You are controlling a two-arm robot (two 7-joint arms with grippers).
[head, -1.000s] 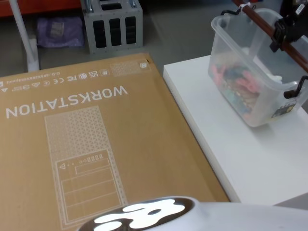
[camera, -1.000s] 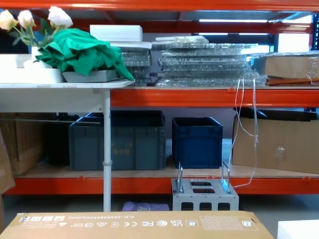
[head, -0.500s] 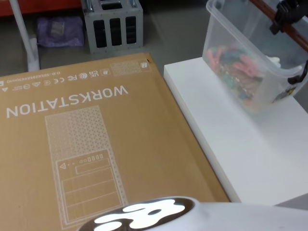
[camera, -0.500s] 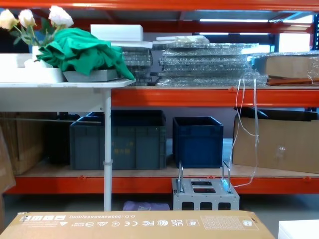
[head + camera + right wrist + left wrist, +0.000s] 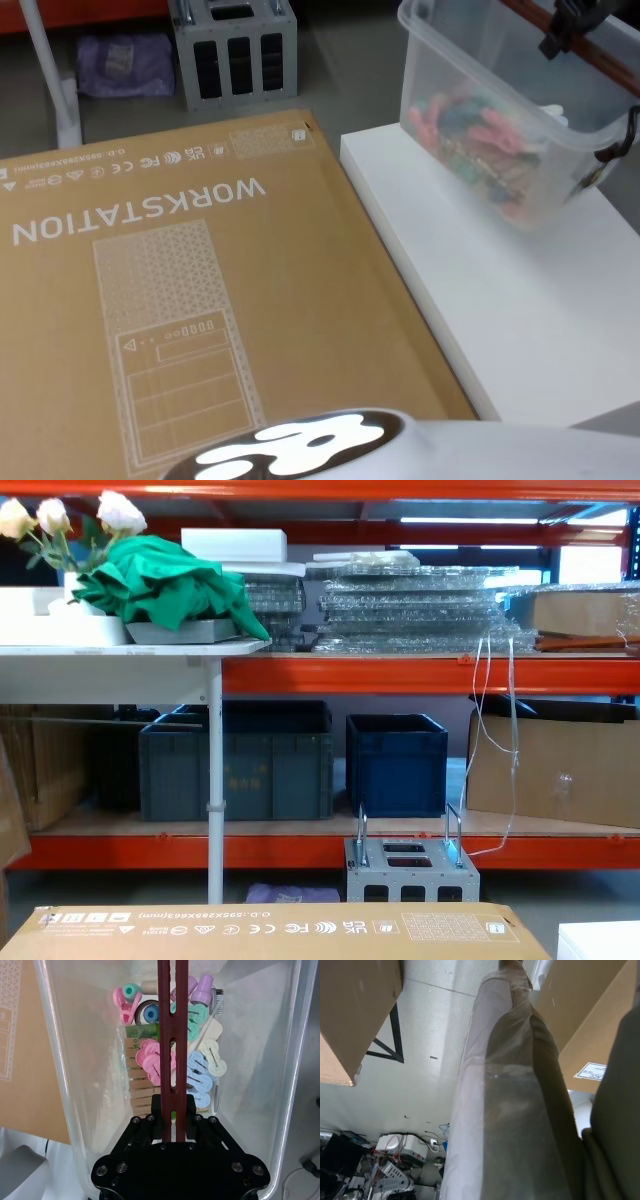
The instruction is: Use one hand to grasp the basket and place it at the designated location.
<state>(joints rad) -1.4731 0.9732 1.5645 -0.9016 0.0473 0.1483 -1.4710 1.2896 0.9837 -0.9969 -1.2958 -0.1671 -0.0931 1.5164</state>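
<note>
The basket is a translucent whitish tub holding coloured clothes pegs and small bits. It hangs tilted above the far end of the white table, clear of the top. My right gripper holds it from above by the reddish-brown handle bar. In the right wrist view the right gripper is shut on that slotted handle bar, with the basket's inside wall below it. The left wrist view shows a plastic-wrapped arm hanging low over the floor.
A big cardboard box marked WORKSTATION lies flat beside the table on its left. A grey metal unit stands on the floor behind it. Orange shelving with dark blue crates and cartons closes off the far side.
The basket has risen off the white table and shifted towards the left, carried by my right gripper. Its base now hangs in the air, more tilted.
</note>
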